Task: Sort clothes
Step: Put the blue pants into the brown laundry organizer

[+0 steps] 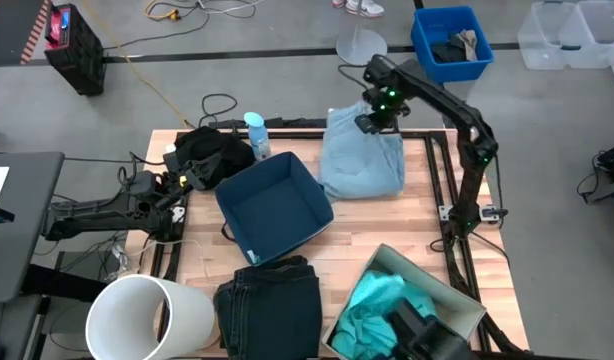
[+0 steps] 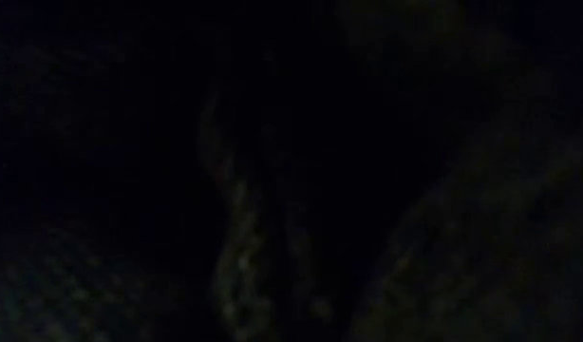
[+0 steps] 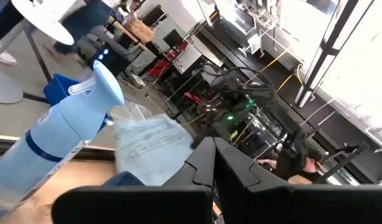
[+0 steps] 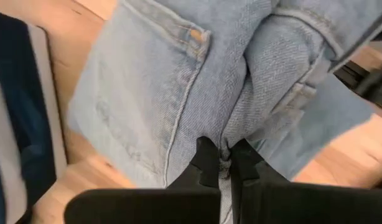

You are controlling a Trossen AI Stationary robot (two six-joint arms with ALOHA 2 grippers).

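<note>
Denim fills the right wrist view: right gripper [image 4: 223, 155] is pinched shut on a fold of the pale jeans [image 1: 362, 158], which it holds up by their far end at the far edge of the table [image 1: 392, 225], right of centre. Seen from above, the right gripper [image 1: 372, 122] sits over the far end of the jeans, its arm reaching in from the right side.

Surface: pale wood planks with dark rails along the edges. A navy bin [image 1: 274, 207] stands open at centre. Black garment [image 1: 212, 152] is bunched at the far left corner, with a spray bottle [image 1: 257, 135] just beside it. Dark jeans [image 1: 270, 305] lie folded at the near edge, left of centre. Turquoise top [image 1: 375, 305] rests in a grey box [image 1: 457, 300] at the near right. A white bucket [image 1: 152, 318] stands upright at the near left corner.

Left gripper [image 1: 187, 180] waits at the left edge near the black garment, fingers [image 3: 200, 163] closed with nothing between them.

Room: grey floor, cables, a blue crate [image 1: 452, 42] beyond the far edge. Bare wood shows between the bin and the grey box, and along the right rail.

Low view is almost black; possibly cloth against the lens, cannot tell.
</note>
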